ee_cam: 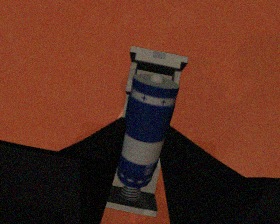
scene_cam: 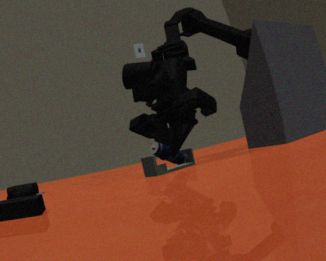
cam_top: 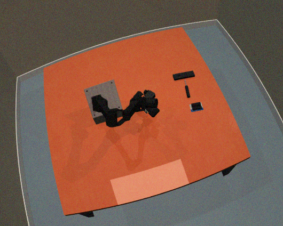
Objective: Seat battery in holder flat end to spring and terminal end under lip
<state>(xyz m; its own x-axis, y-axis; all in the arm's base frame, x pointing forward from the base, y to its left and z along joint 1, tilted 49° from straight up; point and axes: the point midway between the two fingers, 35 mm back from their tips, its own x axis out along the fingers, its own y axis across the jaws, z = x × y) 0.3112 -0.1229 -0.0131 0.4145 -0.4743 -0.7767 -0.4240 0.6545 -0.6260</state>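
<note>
Blue-and-white-banded battery [ee_cam: 147, 119] (grey holder [ee_cam: 157, 60]).

Your arm [scene_cam: 211, 28] reaches from the upper right of the exterior view, elbows over and drops to frame centre. The gripper [scene_cam: 171, 154] points down, tilted, its dark fingers clamped on the blue-and-white battery [ee_cam: 147, 129] at lower centre of the wrist view.

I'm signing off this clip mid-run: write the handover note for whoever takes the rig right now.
Gripper: shut on the battery.
Battery: tilted over the grey holder, one end low in the cradle, the white-capped end raised above the near wall.
Done: battery picked up, brought to the holder, one end started in.
Left: lower the raised end gently until it lies flat and straight, without forcing it; open, withdraw, touch nothing.
</note>
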